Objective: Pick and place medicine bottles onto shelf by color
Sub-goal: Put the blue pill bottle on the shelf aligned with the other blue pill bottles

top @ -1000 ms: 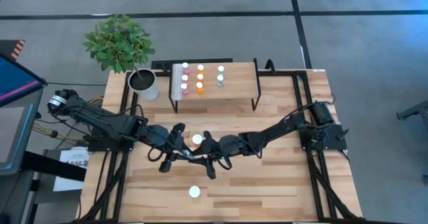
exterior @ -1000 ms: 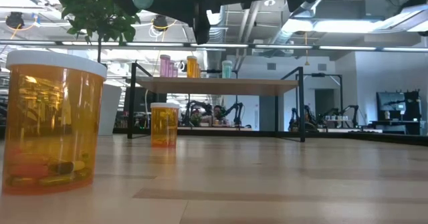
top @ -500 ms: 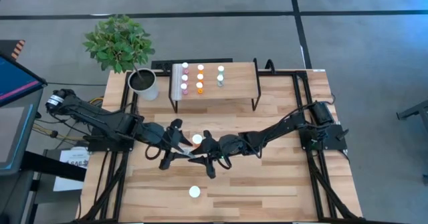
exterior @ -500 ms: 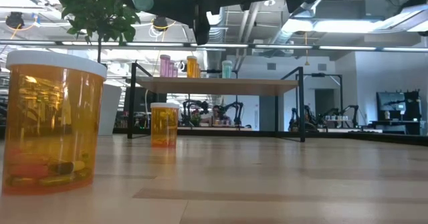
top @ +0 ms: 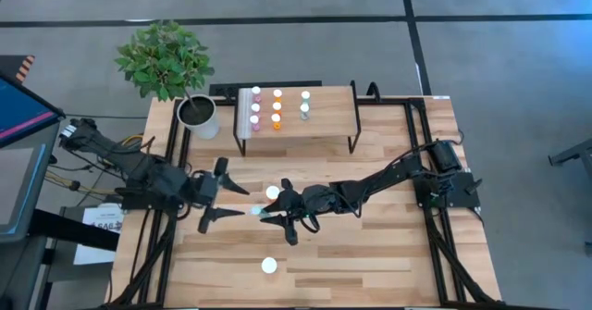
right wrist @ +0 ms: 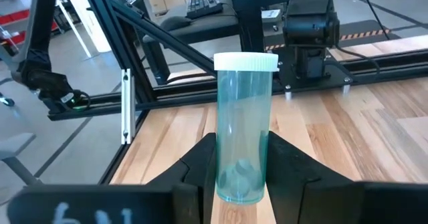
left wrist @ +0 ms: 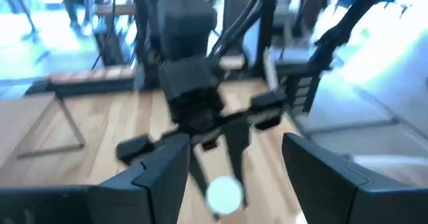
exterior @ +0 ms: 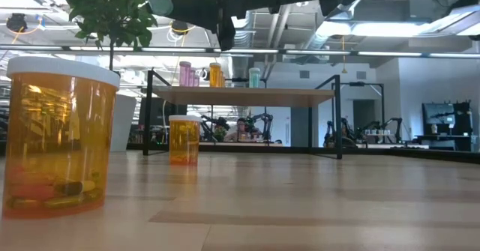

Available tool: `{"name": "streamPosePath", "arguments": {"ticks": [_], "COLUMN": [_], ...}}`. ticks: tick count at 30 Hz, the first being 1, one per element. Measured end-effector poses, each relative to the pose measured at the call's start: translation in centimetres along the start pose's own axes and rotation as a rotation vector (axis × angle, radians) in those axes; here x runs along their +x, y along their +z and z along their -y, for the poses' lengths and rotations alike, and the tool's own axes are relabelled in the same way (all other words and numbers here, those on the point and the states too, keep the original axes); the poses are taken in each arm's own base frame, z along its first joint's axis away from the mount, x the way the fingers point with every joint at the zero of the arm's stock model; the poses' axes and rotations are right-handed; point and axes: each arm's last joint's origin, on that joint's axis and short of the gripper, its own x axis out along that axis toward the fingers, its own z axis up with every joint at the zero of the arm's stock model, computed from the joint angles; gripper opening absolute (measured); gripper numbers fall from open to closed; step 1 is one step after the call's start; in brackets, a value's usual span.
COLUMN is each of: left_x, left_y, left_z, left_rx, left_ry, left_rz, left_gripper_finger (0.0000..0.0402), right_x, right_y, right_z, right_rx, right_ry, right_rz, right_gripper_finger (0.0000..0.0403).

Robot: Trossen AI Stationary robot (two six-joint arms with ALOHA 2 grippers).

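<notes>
A clear teal medicine bottle (right wrist: 244, 130) with a white cap (right wrist: 246, 62) sits in my right gripper (right wrist: 244, 177), over the table's middle (top: 258, 211). My left gripper (top: 231, 202) stands open just left of it, facing the cap (left wrist: 224, 194), and touches nothing. The shelf (top: 296, 116) at the far side carries small pink (top: 256, 106), orange (top: 277, 106) and teal (top: 304, 105) bottles, standing upright in rows. Two large orange bottles with white caps stand on the tabletop (top: 273, 192) (top: 269, 265). My right gripper pinches the teal bottle's bottom end (right wrist: 242, 184) between its two fingers (right wrist: 200, 160). The fingers come nearly level from the table's right side and lie along the bottle. The bottle juts forward past the fingertips, cap toward the left arm, lifted clear of the table.
A white plant pot (top: 199, 116) with a leafy plant stands left of the shelf. In the low view one large orange bottle (exterior: 60, 135) stands close to the camera and the other (exterior: 184, 138) farther back, before the shelf's black legs (exterior: 337, 124).
My left gripper has opened, let go of the teal bottle and drawn back toward the table's left edge, rising a little. The bottle has stayed in my right gripper, which has kept still.
</notes>
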Motion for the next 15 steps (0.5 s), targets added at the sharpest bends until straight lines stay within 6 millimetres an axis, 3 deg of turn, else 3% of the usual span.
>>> {"name": "streamPosePath", "arguments": {"ticks": [7, 10, 15], "left_x": [-1.4, -1.8, -2.4], "left_y": [-2.3, -3.3, -4.3], "left_z": [0.3, 0.3, 0.2], "left_rx": [-0.038, -0.054, -0.072], "left_ry": [-0.064, -0.089, -0.148], "left_rz": [0.177, 0.247, 0.361], "left_gripper_finger": [0.0226, 0.0226, 0.0226], "right_x": [-1.1, -2.9, -7.8], "right_y": [0.4, 0.4, 0.1], "right_z": [0.3, 1.0, 2.4], "right_rx": [-0.018, -0.012, 0.003], "right_ry": [-0.003, -0.010, -0.107], "right_rz": [0.018, 0.068, 0.277], "right_gripper_finger": [0.0120, 0.0120, 0.0119]}}
